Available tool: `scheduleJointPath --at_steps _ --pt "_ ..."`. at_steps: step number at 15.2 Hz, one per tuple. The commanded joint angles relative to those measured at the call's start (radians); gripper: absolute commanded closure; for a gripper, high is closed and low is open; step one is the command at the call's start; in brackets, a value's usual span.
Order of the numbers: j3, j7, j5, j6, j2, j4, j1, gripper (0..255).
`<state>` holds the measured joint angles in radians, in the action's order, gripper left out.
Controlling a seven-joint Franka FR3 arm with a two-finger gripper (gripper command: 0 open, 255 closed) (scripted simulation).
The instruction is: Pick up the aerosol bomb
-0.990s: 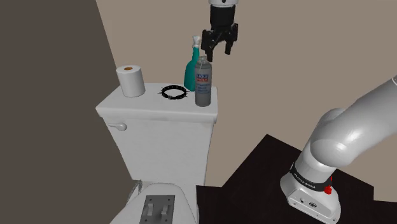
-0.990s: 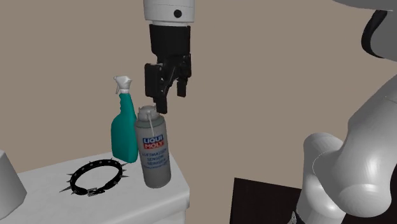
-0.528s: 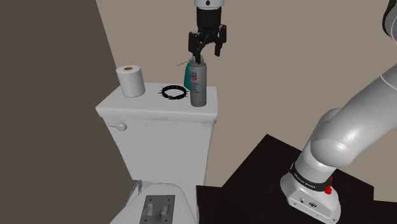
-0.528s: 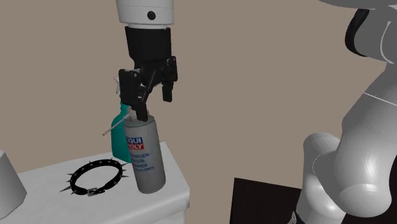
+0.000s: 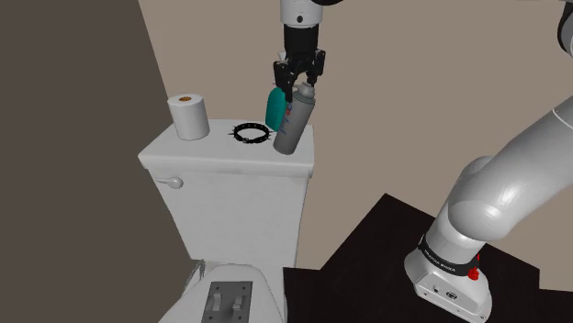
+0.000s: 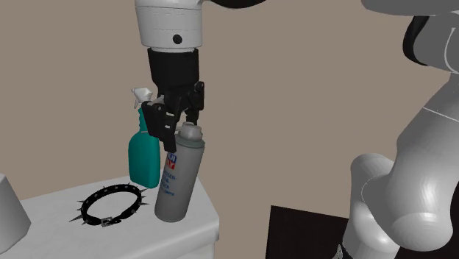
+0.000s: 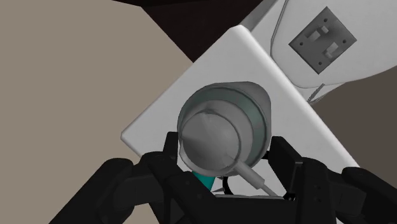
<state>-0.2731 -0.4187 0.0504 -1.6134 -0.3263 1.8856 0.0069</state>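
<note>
Can [image 6: 175, 180] leans askew on the lid [image 6: 51, 211], base down, cap inside our gripper [image 6: 179, 125]. We cannot tell whether it is clamped, though we judge the tilt comes from gripper contact.

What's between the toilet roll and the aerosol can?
A black spiked collar lies flat on the tank lid between roll and aerosol can, in the shoulder view.
</note>
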Motion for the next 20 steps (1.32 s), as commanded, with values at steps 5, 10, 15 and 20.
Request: scheduleJointPath --at_steps 5,10,15,20 --pt "0.0 0.0 0.0 0.001 0.0 0.002 0.0 255" --pt "-0.001 0.002 0.003 0.042 0.013 -0.052 -0.002 255" --pt "-0.003 0.005 0.009 0.111 0.037 -0.144 -0.004 255" --pt "-0.007 0.007 0.016 0.182 0.068 -0.245 -0.006 255"
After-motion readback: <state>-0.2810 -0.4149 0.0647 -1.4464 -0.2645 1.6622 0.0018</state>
